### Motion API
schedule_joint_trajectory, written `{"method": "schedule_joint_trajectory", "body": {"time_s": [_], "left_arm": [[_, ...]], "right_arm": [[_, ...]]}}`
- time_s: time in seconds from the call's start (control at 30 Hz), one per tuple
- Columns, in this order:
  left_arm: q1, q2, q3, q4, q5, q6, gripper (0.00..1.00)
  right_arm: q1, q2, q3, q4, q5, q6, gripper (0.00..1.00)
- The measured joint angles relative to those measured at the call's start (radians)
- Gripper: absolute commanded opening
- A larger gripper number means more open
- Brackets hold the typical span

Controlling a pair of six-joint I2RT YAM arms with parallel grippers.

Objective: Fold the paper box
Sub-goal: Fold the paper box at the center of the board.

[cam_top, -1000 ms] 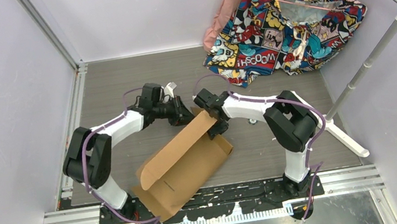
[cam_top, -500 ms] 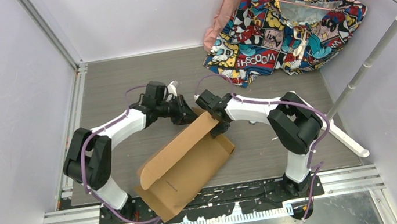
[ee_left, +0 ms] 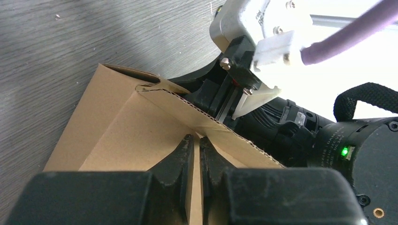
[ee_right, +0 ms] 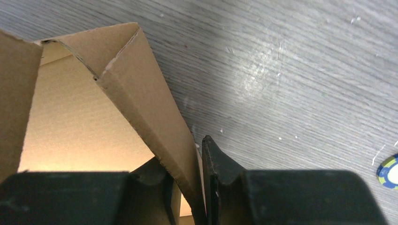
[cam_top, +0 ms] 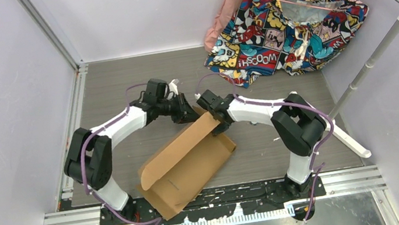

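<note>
Diagonally, paper box long axis near-L to far-R, long flap upright.

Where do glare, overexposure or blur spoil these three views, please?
Left wrist view: the upper right is blown out white around the right arm's white housing, and the black left pincer looks soft at close range. Right wrist view: a bright sheen on the grey wood-grain table; the brown corrugated cardboard box is crisp. Top view: even light, sharp throughout.
</note>
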Motion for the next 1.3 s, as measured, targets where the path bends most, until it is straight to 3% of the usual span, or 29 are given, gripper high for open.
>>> {"method": "schedule_joint_trajectory", "body": {"time_s": [0.33, 0.43, 0.5, 0.6, 0.87, 1.1, 1.2, 1.3], "left_arm": [[0.072, 0.037, 0.023, -0.082, 0.071, 0.071, 0.12], [0.084, 0.039, 0.024, -0.111, 0.066, 0.098, 0.11], [0.086, 0.039, 0.023, -0.122, 0.059, 0.107, 0.11], [0.071, 0.039, 0.02, -0.124, 0.037, 0.112, 0.11], [0.002, 0.039, 0.019, -0.111, -0.045, 0.101, 0.1], [-0.031, 0.038, 0.021, -0.093, -0.091, 0.074, 0.09], [-0.046, 0.039, 0.03, -0.093, -0.111, 0.068, 0.09], [-0.055, 0.048, 0.053, -0.103, -0.127, 0.064, 0.08]], "right_arm": [[0.011, -0.002, 0.001, 0.039, 0.011, -0.009, 0.24], [0.009, -0.002, 0.001, 0.038, 0.01, -0.008, 0.33], [0.007, -0.002, 0.001, 0.033, 0.01, -0.006, 0.45], [0.003, -0.002, 0.001, 0.018, 0.011, -0.007, 0.49], [-0.005, -0.002, 0.001, -0.055, 0.005, 0.005, 0.37], [-0.014, -0.002, 0.001, -0.064, -0.006, 0.026, 0.4], [-0.017, -0.002, 0.001, -0.064, -0.005, 0.032, 0.25], [-0.019, -0.004, -0.001, -0.054, -0.009, 0.042, 0.18]]}}
